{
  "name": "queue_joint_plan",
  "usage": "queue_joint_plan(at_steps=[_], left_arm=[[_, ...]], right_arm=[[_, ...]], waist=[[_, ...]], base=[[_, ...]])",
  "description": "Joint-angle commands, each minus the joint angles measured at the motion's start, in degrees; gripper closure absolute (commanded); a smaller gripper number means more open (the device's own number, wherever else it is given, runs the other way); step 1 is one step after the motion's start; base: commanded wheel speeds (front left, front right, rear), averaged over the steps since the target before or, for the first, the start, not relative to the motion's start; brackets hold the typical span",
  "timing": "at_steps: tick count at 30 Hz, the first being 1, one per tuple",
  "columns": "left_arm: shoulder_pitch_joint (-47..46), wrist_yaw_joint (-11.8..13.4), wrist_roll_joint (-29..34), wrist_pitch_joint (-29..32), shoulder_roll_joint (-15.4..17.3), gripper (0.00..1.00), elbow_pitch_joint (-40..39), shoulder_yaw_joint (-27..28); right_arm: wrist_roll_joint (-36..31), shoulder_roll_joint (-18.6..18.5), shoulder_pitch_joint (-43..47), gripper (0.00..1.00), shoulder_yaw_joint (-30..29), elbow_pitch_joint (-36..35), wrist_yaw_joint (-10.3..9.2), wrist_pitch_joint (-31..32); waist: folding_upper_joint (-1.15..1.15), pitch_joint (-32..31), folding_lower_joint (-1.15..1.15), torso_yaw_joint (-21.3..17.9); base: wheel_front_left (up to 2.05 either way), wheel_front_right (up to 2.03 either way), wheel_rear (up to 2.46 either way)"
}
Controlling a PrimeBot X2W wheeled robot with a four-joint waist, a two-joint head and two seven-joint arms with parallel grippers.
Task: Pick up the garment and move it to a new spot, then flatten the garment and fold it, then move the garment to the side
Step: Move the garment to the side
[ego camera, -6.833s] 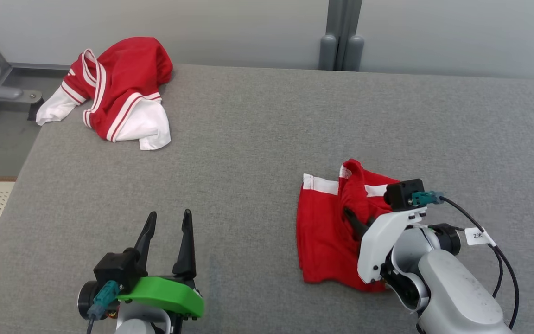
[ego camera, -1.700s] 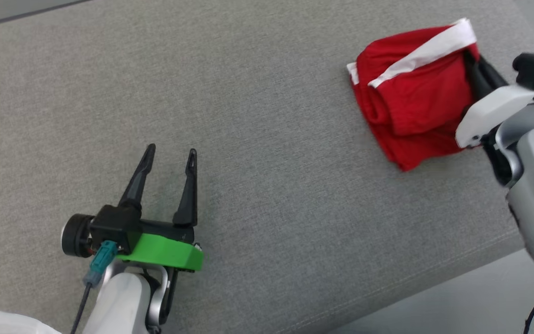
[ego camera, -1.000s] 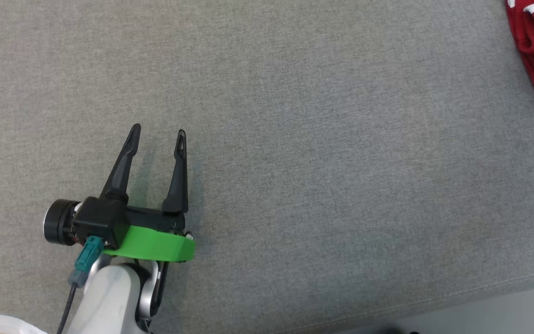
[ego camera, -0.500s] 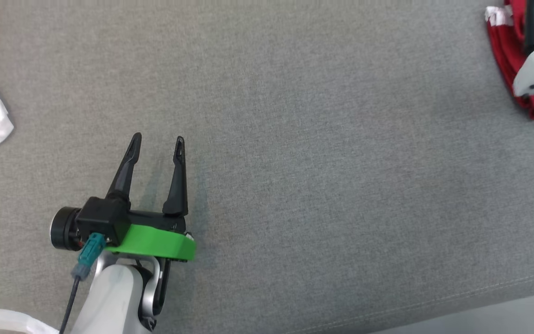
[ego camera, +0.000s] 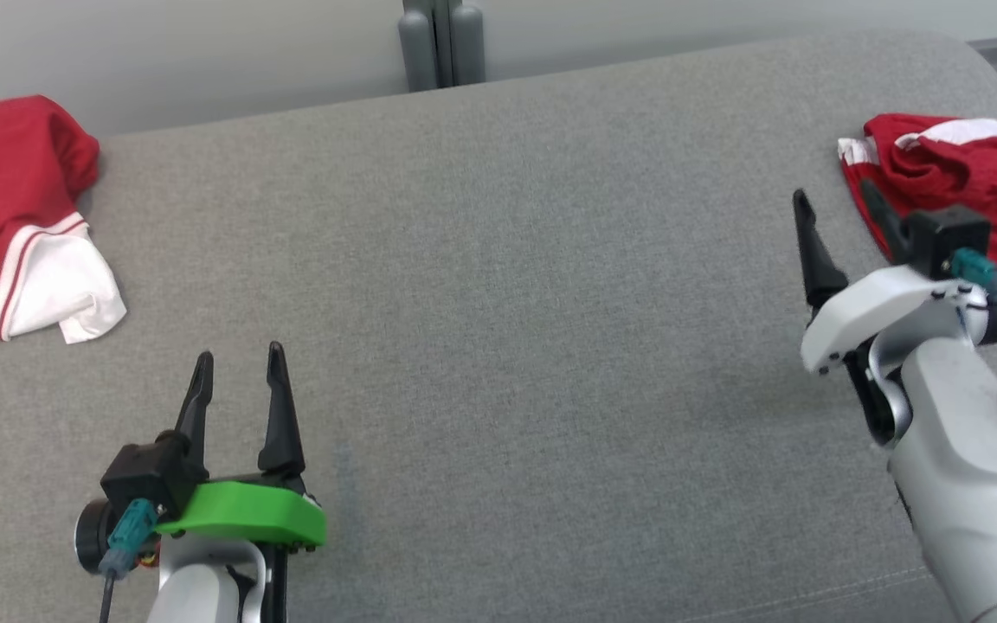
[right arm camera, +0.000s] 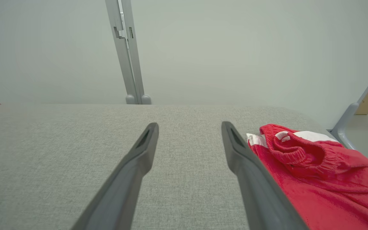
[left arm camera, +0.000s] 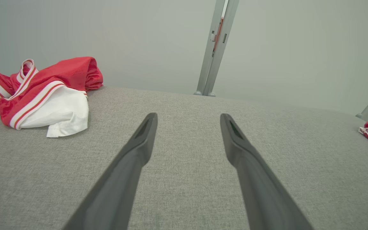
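The shorts (ego camera: 966, 164) lie bunched at two o'clock by the table (ego camera: 498, 260) edge, held by nothing; moving aside looks done, though the fold seems loose; the right gripper (ego camera: 834, 195) stands wide just beside them, the left gripper (ego camera: 240, 350) wide at seven o'clock; the right wrist view shows their rumpled waistband (right arm camera: 299, 150); the left wrist view, a shirt (left arm camera: 43, 92) with striped collar.

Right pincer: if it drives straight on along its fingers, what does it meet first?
Likely nothing: bare grey cushion lies ahead of the right pincer. The red garment sits just off to one side; depth unclear, it might brush.
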Motion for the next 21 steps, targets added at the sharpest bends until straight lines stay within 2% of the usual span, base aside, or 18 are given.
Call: queue_joint_plan(at_steps=[1, 12, 21], left_arm=[[1.82, -0.28, 0.3, -0.16, -0.24, 0.0, 0.39, 0.55], [8.19, -1.71, 1.9, -0.11, -0.74, 0.0, 1.09, 2.41], [11.19, -0.82, 0.14, -0.12, -0.77, 0.0, -0.17, 2.04]], right_arm=[[0.01, 0.48, 3.14, 0.0, -0.31, -1.94, -0.08, -0.19], [-3.43, 6.71, 21.59, 0.0, -2.63, -19.04, -0.08, -0.19], [-5.73, 10.09, 31.26, 0.0, -6.11, -25.38, -0.08, 0.14]], waist=[[0.0, -6.99, 0.0, 1.97], [0.0, -10.69, 0.0, 5.4], [0.0, -11.94, 0.0, 7.42]], base=[[0.0, 0.0, 0.0], [0.0, 0.0, 0.0], [0.0, 0.0, 0.0]])
